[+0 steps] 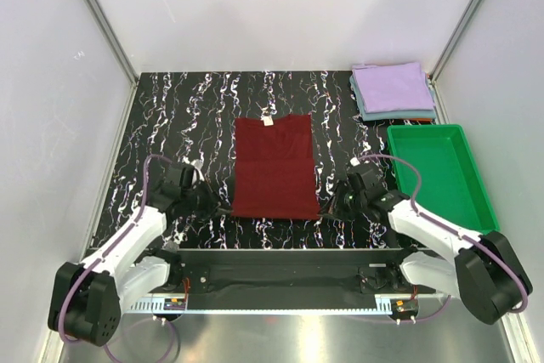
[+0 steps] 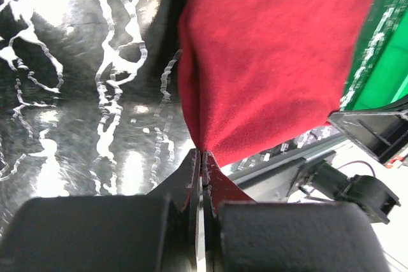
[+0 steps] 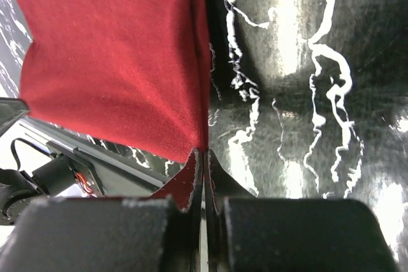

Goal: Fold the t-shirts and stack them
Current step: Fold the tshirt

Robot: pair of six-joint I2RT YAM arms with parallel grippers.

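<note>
Tabletop, top view: black marbled table (image 1: 187, 125); maroon t-shirt (image 1: 274, 167) lying flat at centre frame as a long rectangle, no sleeves showing, white neck label at its upper edge.
Stack, top view: lavender t-shirt (image 1: 393, 85) folded on top of grey-blue t-shirt (image 1: 399, 113), upper right of frame; green tray (image 1: 438, 172) just below them, nothing seen inside.
Grippers, top view: left gripper (image 1: 226, 208) at the lower left corner of the maroon cloth, right gripper (image 1: 328, 209) at the lower right corner; jaw gap too small to judge from here.
Left wrist view: left gripper (image 2: 201, 157) pinched tight on a corner of the maroon t-shirt (image 2: 274, 55), cloth fanning up from the tips; green tray (image 2: 382, 62) at right edge of frame.
Right wrist view: right gripper (image 3: 204, 157) likewise clamped on a corner of the maroon t-shirt (image 3: 115, 49), cloth filling upper left, bare table at right.
Step in hand: judged as the hem-to-collar fold, both lower corners gripped.
Next move: calls for raising both corners level and together, carrying them up-frame to the neck label, then releasing; uneven travel likely to skew the fold.
Hidden or unclear: number of cloth layers inside each pinch not visible; lower part of both wrist views blocked by gripper bodies; orange strip beneath the stack unidentified.
</note>
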